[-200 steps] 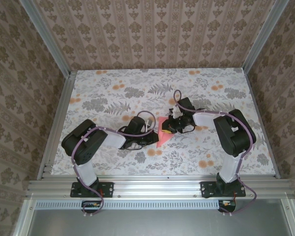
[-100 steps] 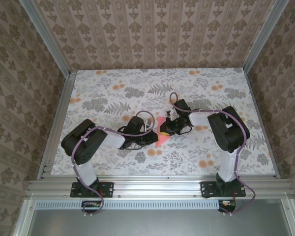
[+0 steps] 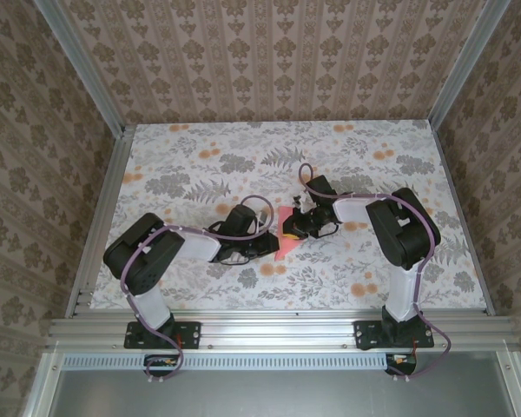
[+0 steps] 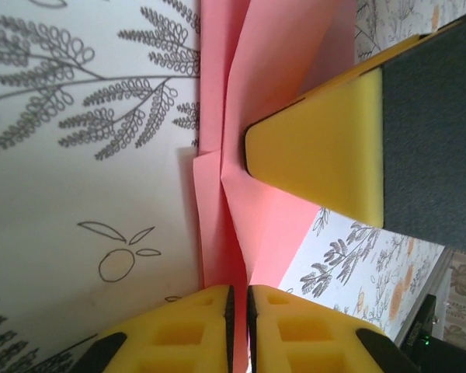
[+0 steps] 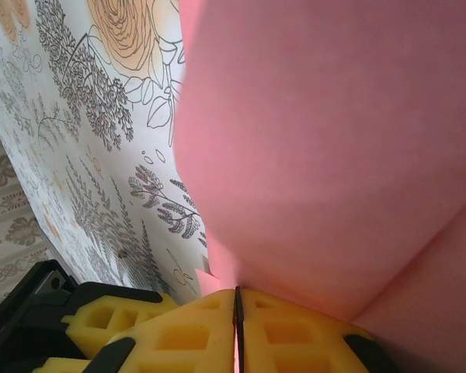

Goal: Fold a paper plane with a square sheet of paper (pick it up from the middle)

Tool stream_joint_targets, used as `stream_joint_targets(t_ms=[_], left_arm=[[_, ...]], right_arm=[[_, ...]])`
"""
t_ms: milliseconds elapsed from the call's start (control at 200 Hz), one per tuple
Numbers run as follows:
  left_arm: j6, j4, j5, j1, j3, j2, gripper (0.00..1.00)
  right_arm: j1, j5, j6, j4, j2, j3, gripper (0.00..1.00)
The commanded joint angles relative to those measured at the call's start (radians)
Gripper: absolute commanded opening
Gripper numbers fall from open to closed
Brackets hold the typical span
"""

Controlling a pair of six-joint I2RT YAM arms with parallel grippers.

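- Pink-red paper (image 3: 282, 248) flat on floral table (image 3: 182, 156), mostly hidden under both grippers, fold shape hard to make out
- left gripper (image 4: 238, 299) at paper's left, slightly open around its edge
- right gripper (image 5: 237, 301) at paper's right, clamped on it
- paper cut off by frame in both wrist views

**Paper pinched at the bottom of the frame**

The pink-red paper (image 5: 326, 155) covers the centre and right, with a soft crease running towards the lower right. At the bottom, the right gripper (image 5: 237, 299) has its two yellow fingers (image 5: 182, 334) pressed together on the paper's lower edge. The flower-print table cover (image 5: 101, 163) shows along the left. A further yellow block (image 5: 101, 317) on black housing sits in the lower left corner.
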Motion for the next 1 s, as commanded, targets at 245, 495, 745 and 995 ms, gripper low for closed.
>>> stream_joint_targets(t_ms=[245, 495, 745, 995], left_arm=[[-0.021, 0.016, -0.003, 0.009, -0.029, 0.007, 0.04], [-0.017, -0.033, -0.040, 0.015, -0.044, -0.058, 0.17], [0.024, -0.208, -0.113, 0.006, 0.000, -0.235, 0.18], [0.053, -0.245, -0.061, -0.067, 0.116, -0.155, 0.06]], right_arm=[[0.000, 0.100, -0.014, -0.070, 0.049, 0.008, 0.12], [0.000, 0.122, -0.009, -0.082, 0.066, 0.008, 0.11], [0.001, 0.132, 0.003, -0.083, 0.067, 0.008, 0.11], [0.001, 0.130, 0.017, -0.072, 0.065, 0.002, 0.11]])
